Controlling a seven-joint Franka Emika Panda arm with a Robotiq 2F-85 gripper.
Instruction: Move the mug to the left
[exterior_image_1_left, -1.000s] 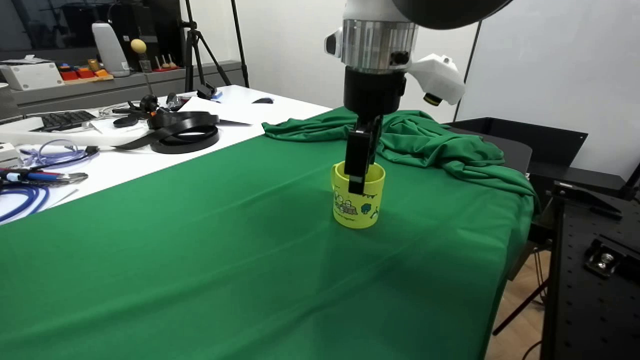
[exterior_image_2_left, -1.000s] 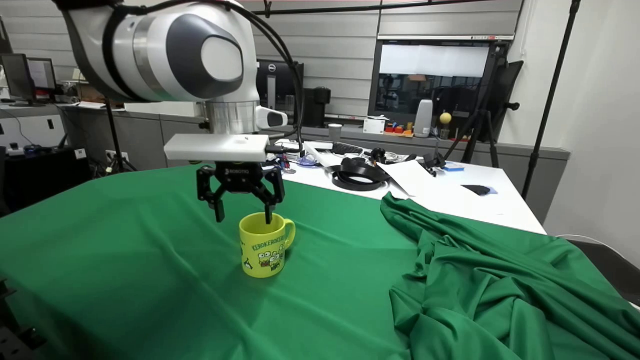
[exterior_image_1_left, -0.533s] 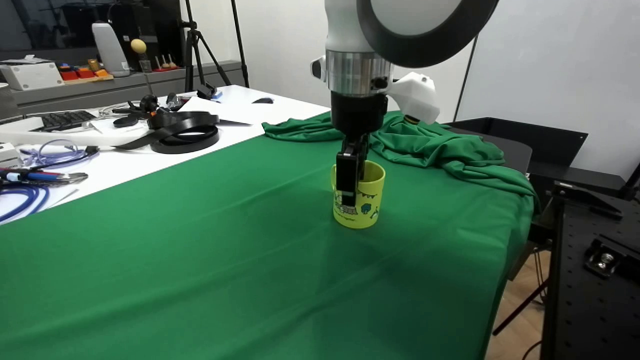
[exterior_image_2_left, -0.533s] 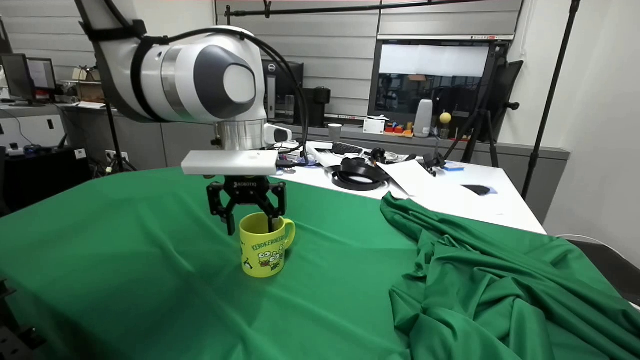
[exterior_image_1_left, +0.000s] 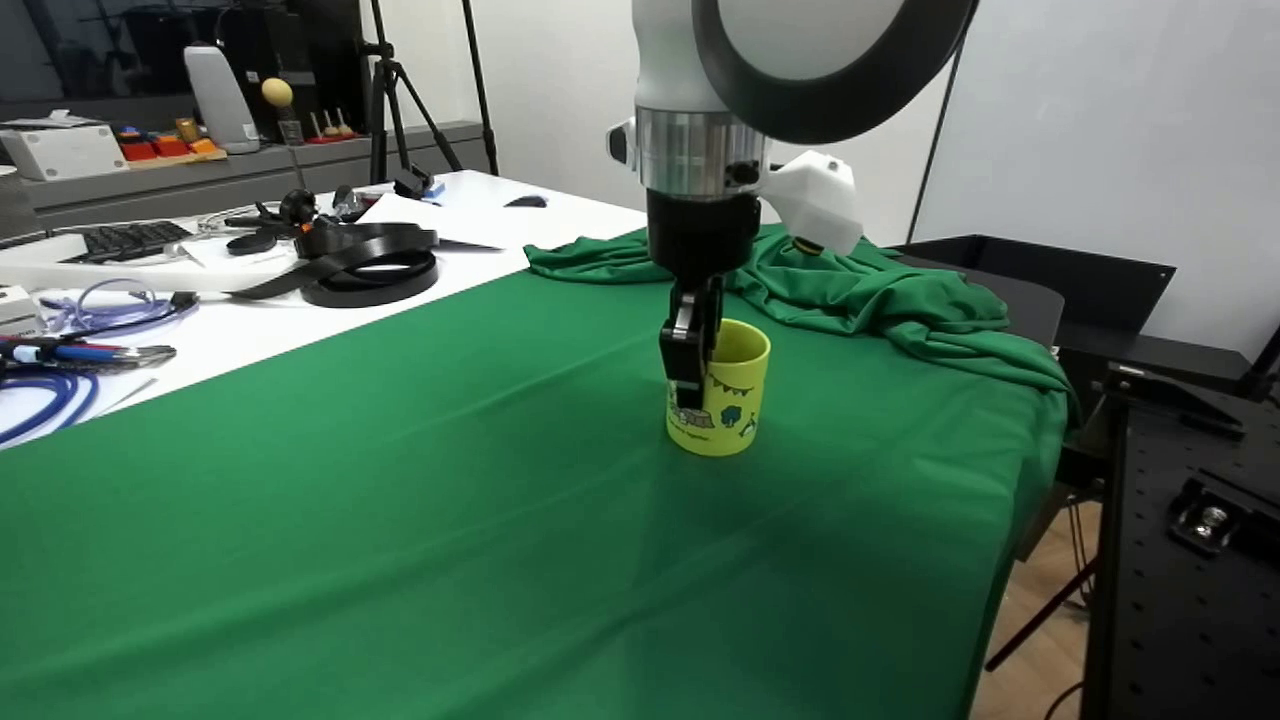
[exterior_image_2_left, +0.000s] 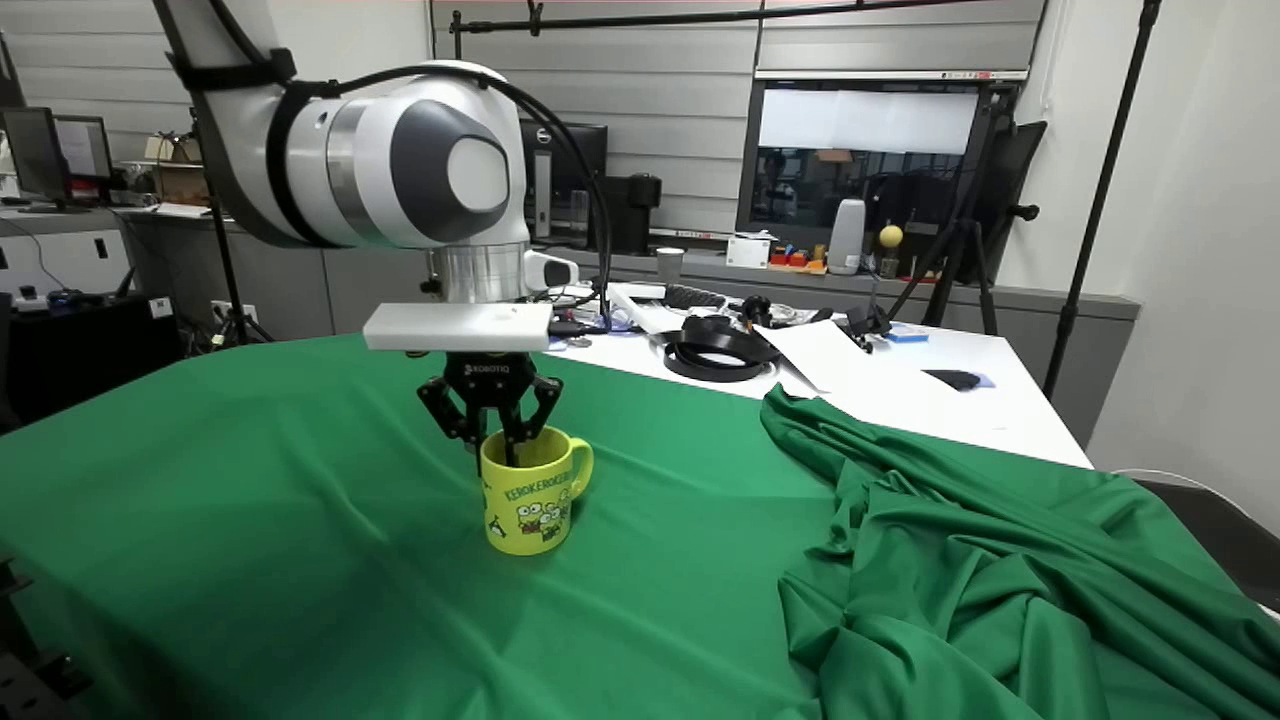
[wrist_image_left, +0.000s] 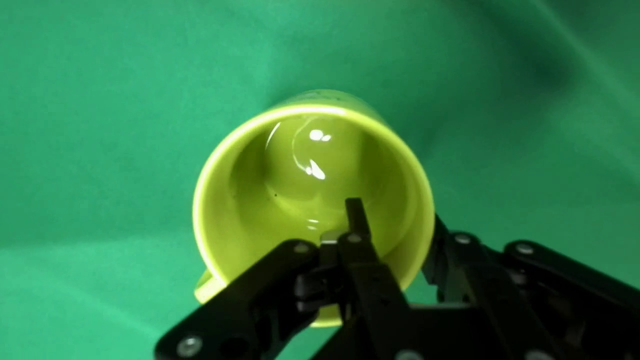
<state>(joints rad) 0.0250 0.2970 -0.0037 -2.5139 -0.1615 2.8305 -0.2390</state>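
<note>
Well, at the far left in an exterior view, two monitors (exterior_image_2_left: 38, 155) stand on a counter at the back of the room. To their right the arm (exterior_image_2_left: 440, 160) comes down from the top edge, with a white block (exterior_image_2_left: 457, 327) fixed at its wrist and the gripper (exterior_image_2_left: 495, 470) pointing downward below that. Its jaws are part-way apart and straddle the side of the yellow-green mug (exterior_image_2_left: 525, 515): one finger (exterior_image_1_left: 685, 385) hangs outside, and the other finger (wrist_image_left: 357, 220) reaches down inside, as the wrist view shows. Mug interior is visible between the inner finger and the side, so nothing is clamped; whether the outer finger touches the mug I cannot tell. The mug stands upright on a green cloth (exterior_image_2_left: 660, 600), lettering and cartoon figures on its side, the handle (exterior_image_2_left: 582, 470) toward the right in this view. Behind it and further right, a white table (exterior_image_2_left: 970, 412) carries a coil of black strap (exterior_image_2_left: 712, 332) and a paper sheet (exterior_image_2_left: 820, 355). Next comes a bunched heap of green fabric (exterior_image_2_left: 930, 570), well apart from the mug, then a dark tripod (exterior_image_2_left: 968, 228) behind the table and, last, a slanting black pole (exterior_image_2_left: 1101, 200).
</note>
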